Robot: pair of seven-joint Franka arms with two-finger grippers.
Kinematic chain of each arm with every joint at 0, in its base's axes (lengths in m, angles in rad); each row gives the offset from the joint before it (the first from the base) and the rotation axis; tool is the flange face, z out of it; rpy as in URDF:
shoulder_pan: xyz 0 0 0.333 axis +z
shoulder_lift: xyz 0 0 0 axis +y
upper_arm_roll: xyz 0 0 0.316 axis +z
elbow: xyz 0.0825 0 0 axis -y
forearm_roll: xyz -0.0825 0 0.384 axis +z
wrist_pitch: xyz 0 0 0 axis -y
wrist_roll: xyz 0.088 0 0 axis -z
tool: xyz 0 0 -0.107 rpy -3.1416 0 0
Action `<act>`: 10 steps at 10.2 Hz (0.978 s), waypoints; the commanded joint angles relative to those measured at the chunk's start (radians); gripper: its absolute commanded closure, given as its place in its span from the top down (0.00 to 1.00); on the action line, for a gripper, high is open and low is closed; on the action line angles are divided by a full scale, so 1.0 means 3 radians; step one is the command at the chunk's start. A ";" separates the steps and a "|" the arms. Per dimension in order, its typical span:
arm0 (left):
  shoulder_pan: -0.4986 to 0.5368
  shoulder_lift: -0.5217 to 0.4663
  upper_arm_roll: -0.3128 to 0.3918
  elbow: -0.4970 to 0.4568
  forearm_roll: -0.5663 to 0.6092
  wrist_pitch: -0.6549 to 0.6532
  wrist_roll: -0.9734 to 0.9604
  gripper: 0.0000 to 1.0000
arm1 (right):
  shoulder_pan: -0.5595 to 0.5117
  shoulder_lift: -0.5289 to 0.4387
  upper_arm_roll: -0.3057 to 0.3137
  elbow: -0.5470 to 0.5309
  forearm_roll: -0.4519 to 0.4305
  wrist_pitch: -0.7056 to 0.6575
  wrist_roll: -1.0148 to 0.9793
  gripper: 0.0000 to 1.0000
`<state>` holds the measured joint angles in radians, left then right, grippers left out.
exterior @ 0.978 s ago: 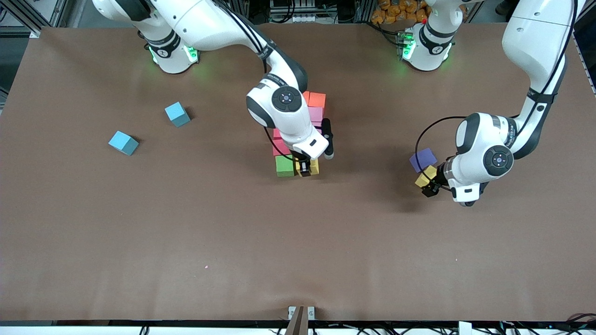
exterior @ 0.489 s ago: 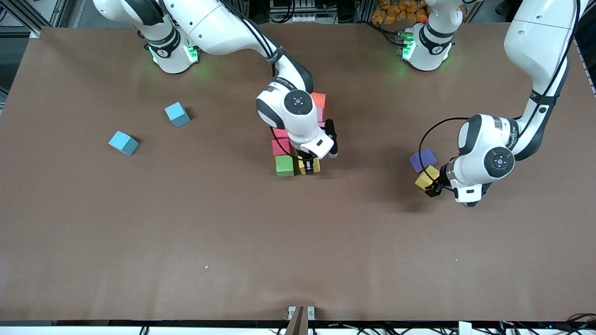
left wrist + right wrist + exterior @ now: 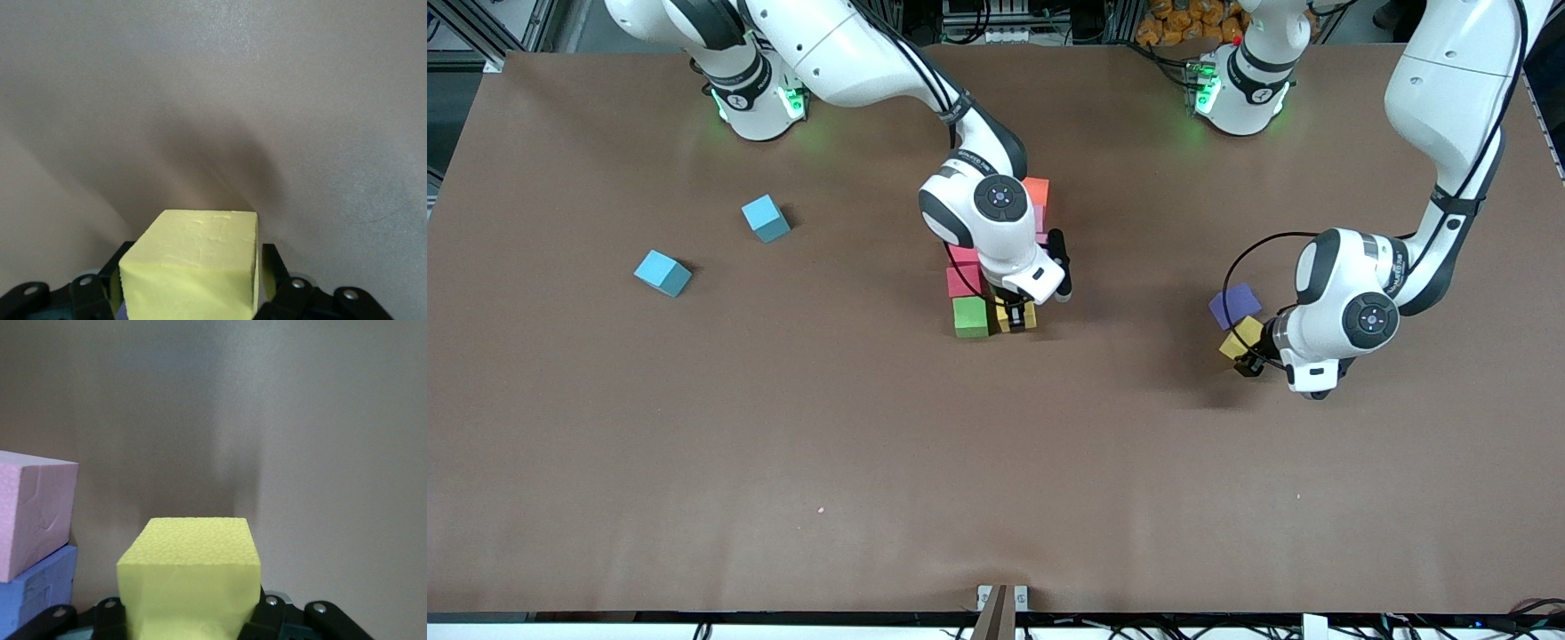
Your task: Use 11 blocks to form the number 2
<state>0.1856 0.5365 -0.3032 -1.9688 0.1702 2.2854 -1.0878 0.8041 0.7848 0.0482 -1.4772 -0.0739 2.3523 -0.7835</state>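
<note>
In the middle of the table stands a cluster of blocks: green [image 3: 970, 317], red [image 3: 962, 281], pink [image 3: 960, 254] and orange [image 3: 1037, 188]. My right gripper [image 3: 1010, 318] is shut on a yellow block [image 3: 1028, 316] [image 3: 190, 577], low down beside the green one. Toward the left arm's end, a second yellow block [image 3: 1240, 336] [image 3: 193, 260] rests on the table next to a purple block [image 3: 1234, 305]. My left gripper [image 3: 1250, 359] straddles this yellow block, still open, with narrow gaps at both fingers [image 3: 269, 267].
Two light-blue cubes [image 3: 766, 218] [image 3: 663, 272] lie toward the right arm's end. The right wrist view shows a pink block [image 3: 33, 513] and a blue-violet block [image 3: 33, 590] beside the held one. Bare brown table [image 3: 996, 462] stretches nearer the front camera.
The left gripper's fingers have narrowed around the yellow block by the purple one. The right arm shifted its yellow block slightly, settling beside the green block, then held still.
</note>
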 commanded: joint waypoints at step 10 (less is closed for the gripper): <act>-0.0097 0.0012 -0.0032 0.0151 0.0041 -0.0025 -0.0383 0.44 | -0.0032 0.0089 -0.0033 0.0020 0.0077 0.0003 0.0014 0.36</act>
<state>0.1671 0.5403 -0.3119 -1.9327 0.1702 2.2858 -1.1701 0.7999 0.8095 0.0352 -1.4774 -0.0647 2.3539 -0.7825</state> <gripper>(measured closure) 0.396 0.423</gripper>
